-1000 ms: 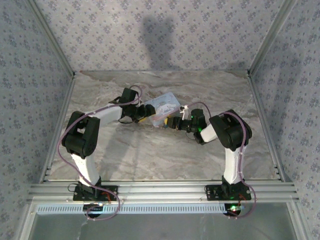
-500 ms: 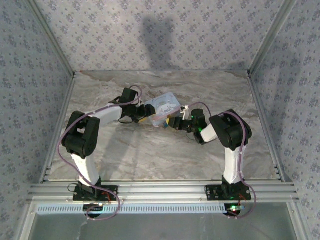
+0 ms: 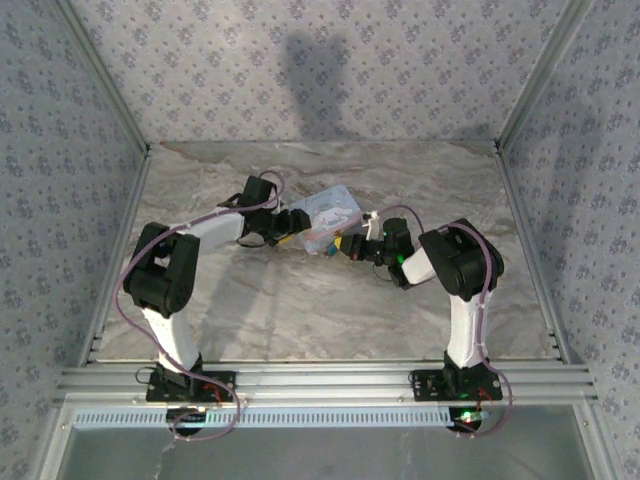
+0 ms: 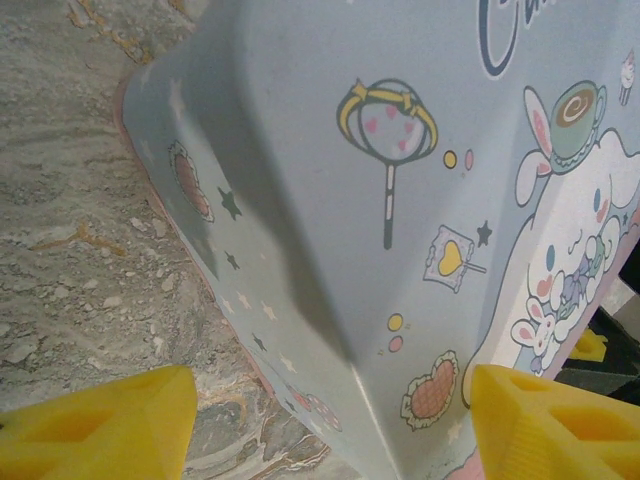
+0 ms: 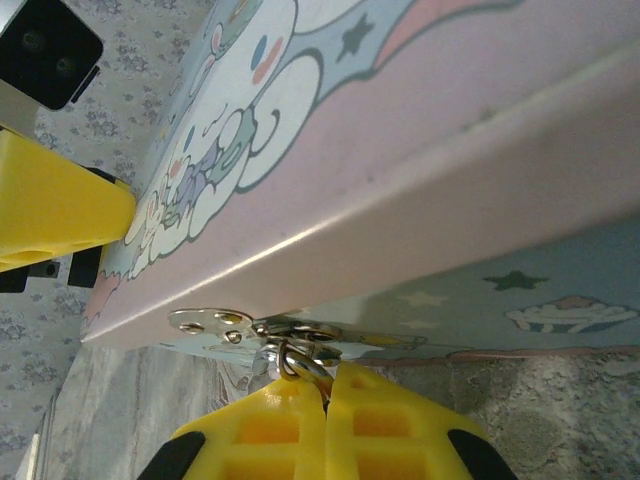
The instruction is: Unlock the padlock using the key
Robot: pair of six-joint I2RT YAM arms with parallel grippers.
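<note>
Well, on my feed the grey marbled table [image 3: 300, 310] carries a pale blue cartoon-printed tin box [image 3: 325, 212], which sits a little far of the middle. Both arms meet at it, the left arm from the left and the right arm from the right.

My left pincer [image 4: 332, 385] has its yellow fingers [image 4: 100, 425] spread wide, with a corner of the tin between them. The left finger stands off the tin wall over bare table. The right one is at the printed lid's edge, and I cannot tell if it touches.

My right pincer [image 5: 327, 400] is at the tin's near right side, just under the lid's pink rim. Its two yellow fingers are pressed together.

A small silvery metal hasp [image 5: 250, 325] is fixed along that rim. From it hangs the padlock [image 5: 292, 362]. I make out just its silvery loop, which runs down into the seam between the right fingers; they hide the body.
</note>
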